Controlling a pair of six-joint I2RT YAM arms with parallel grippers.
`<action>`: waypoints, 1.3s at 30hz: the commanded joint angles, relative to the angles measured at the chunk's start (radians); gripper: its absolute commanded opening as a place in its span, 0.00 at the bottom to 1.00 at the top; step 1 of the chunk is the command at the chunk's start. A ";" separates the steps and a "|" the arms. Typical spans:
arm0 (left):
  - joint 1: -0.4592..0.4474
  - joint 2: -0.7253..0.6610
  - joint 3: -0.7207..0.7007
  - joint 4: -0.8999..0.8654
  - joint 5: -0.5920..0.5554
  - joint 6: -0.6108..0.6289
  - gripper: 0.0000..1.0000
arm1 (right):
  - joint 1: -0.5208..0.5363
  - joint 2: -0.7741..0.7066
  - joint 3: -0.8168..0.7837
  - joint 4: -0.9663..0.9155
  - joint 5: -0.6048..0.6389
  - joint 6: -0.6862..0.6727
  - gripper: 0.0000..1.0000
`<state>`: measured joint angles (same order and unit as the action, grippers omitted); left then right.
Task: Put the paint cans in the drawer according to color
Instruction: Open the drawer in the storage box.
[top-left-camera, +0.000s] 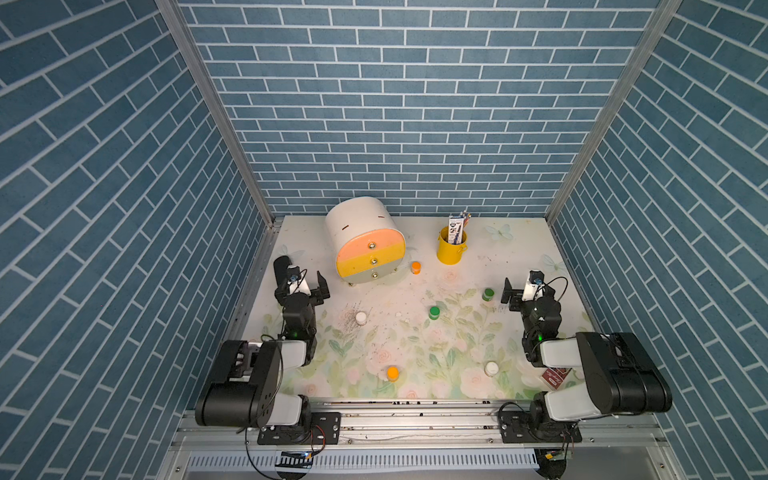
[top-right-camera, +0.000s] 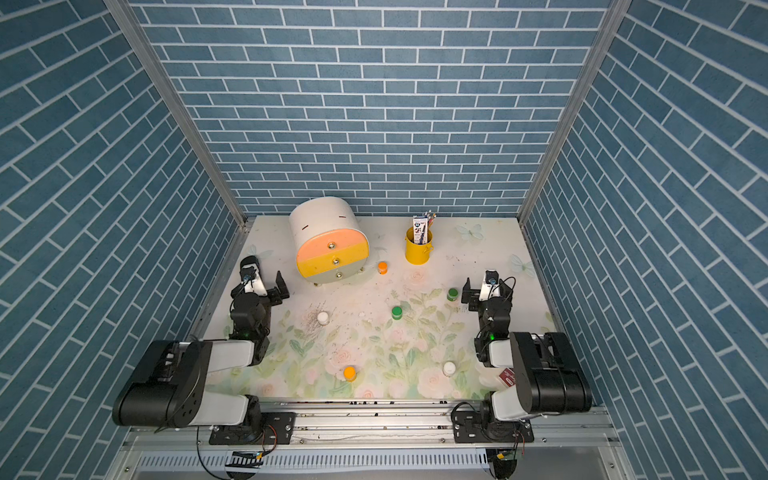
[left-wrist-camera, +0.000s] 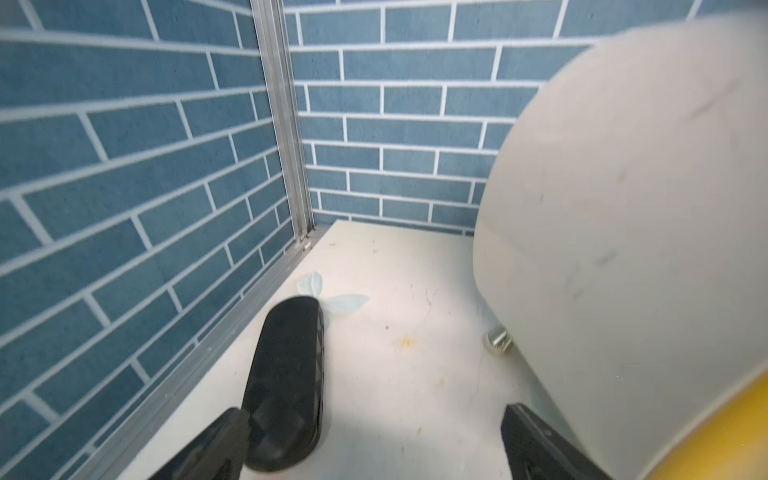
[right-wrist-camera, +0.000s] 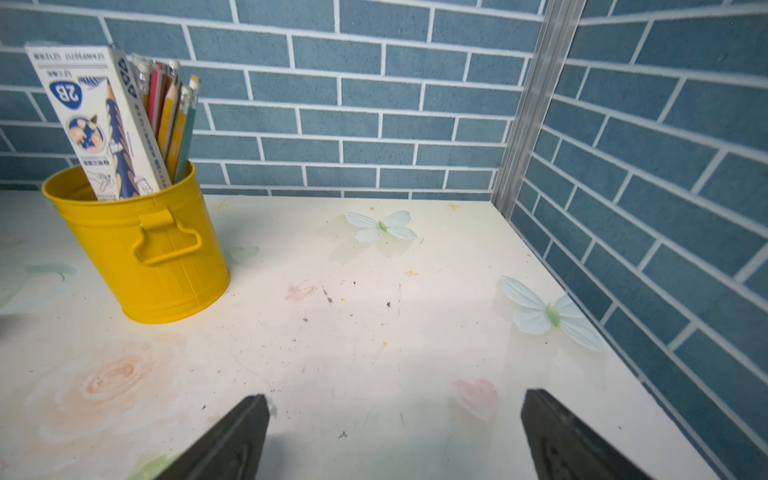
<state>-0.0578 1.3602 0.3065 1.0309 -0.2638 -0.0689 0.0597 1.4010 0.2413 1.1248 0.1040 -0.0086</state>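
The drawer (top-left-camera: 365, 245) is a cream arch-topped cabinet at the back left, its peach, yellow and grey fronts all shut. Six paint cans stand on the floral table (top-left-camera: 415, 345). The orange ones are by the cabinet (top-left-camera: 416, 267) and near the front (top-left-camera: 392, 373). Green ones (top-left-camera: 488, 294) (top-left-camera: 434, 312) are right of centre. White ones are at the left (top-left-camera: 360, 318) and front right (top-left-camera: 491, 368). My left gripper (top-left-camera: 302, 276) (left-wrist-camera: 403, 357) is open and empty beside the cabinet's left wall (left-wrist-camera: 623, 208). My right gripper (top-left-camera: 525, 291) (right-wrist-camera: 397, 399) is open and empty, just right of a green can.
A yellow metal bucket (top-left-camera: 451, 247) (right-wrist-camera: 141, 245) holding a pencil box and pencils stands at the back, right of the cabinet. A small red card (top-left-camera: 555, 376) lies under the right arm. Brick-patterned walls close in the left, back and right sides.
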 joint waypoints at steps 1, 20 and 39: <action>-0.005 -0.125 0.048 -0.209 -0.055 -0.087 1.00 | -0.001 -0.130 0.074 -0.206 0.044 0.043 1.00; -0.004 -0.270 0.645 -0.979 0.170 -0.282 1.00 | 0.249 -0.326 0.468 -0.784 -0.221 0.414 0.91; 0.190 0.191 1.092 -1.097 0.619 -0.308 1.00 | 0.829 0.119 0.866 -0.792 0.032 0.306 0.80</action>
<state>0.0734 1.4776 1.3293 -0.0418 0.2226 -0.3412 0.8268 1.4609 1.0233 0.3450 0.0681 0.3485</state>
